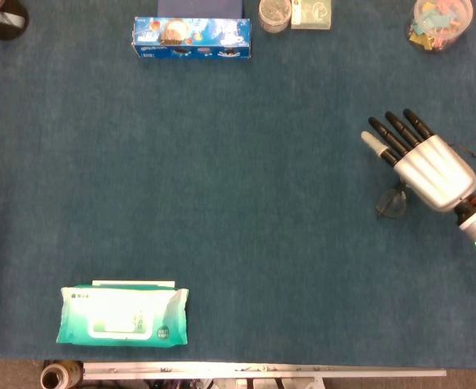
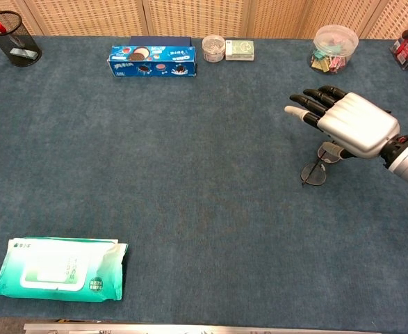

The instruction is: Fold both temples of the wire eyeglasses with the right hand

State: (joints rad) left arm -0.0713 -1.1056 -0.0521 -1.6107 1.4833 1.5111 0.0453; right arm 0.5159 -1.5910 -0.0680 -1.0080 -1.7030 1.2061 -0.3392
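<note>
I see even, soft overhead light in both views, with no hard shadows on the blue table [image 2: 190, 174]. A bright sheen sits on my right hand [image 1: 426, 168]. The head view looks slightly softer and grainier than the chest view.
</note>
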